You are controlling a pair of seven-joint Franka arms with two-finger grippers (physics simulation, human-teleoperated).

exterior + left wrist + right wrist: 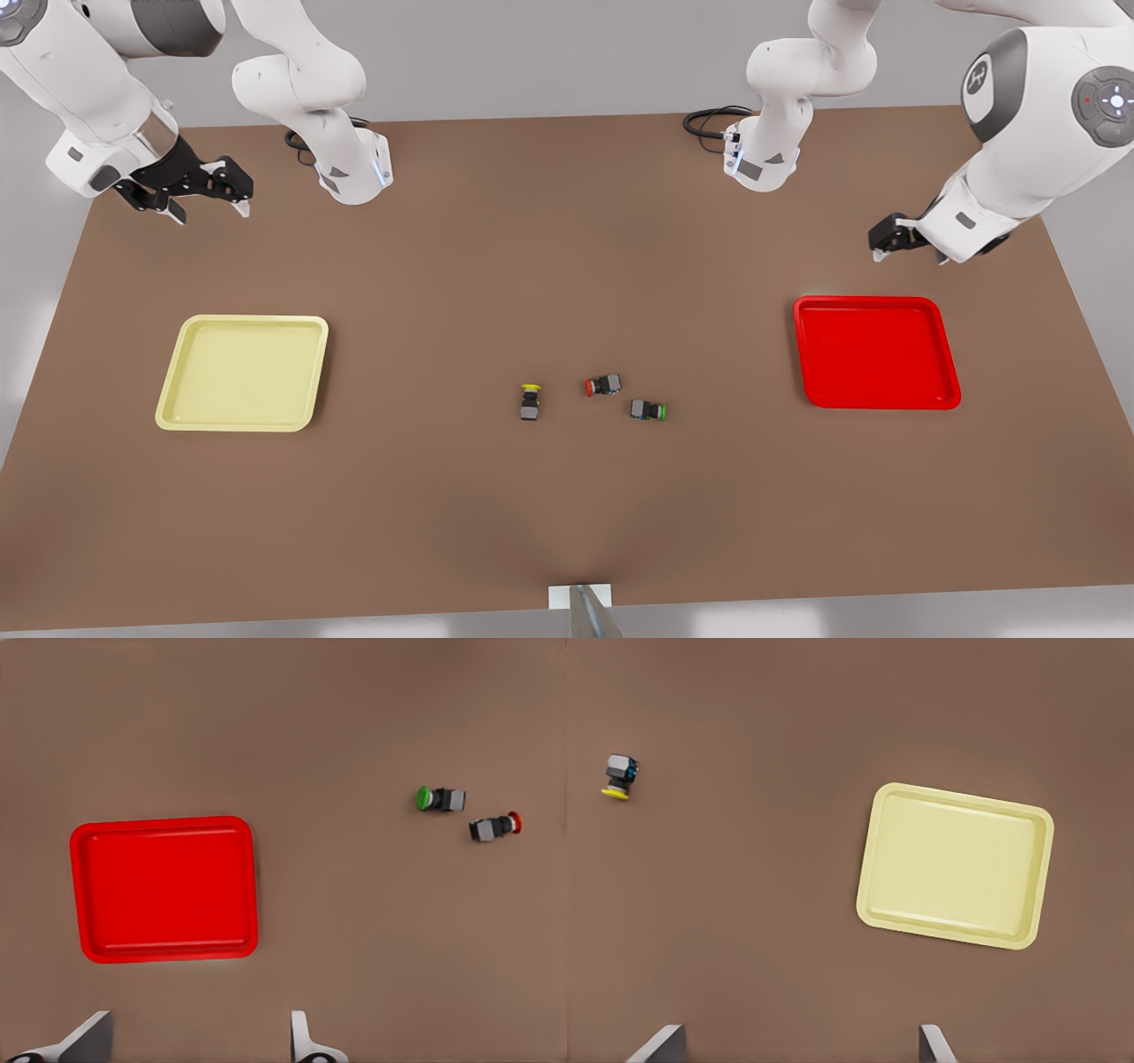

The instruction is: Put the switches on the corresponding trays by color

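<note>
Centrally on the brown desk [567, 496] lie three switches on their sides: the yellow switch [530, 401], the red switch [603, 385] and the green switch [648, 410], near one another but apart. Well off toward the front view's left sits the pale yellow tray [177, 403], with the right claw [205, 202] hovering beyond it, fingers spread. Opposite, the red tray [950, 354] lies under the left claw [904, 244], likewise spread and holding nothing.

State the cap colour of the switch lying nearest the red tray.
Green: the green-capped switch shows best in the left wrist view, nearest the red tray.
</note>
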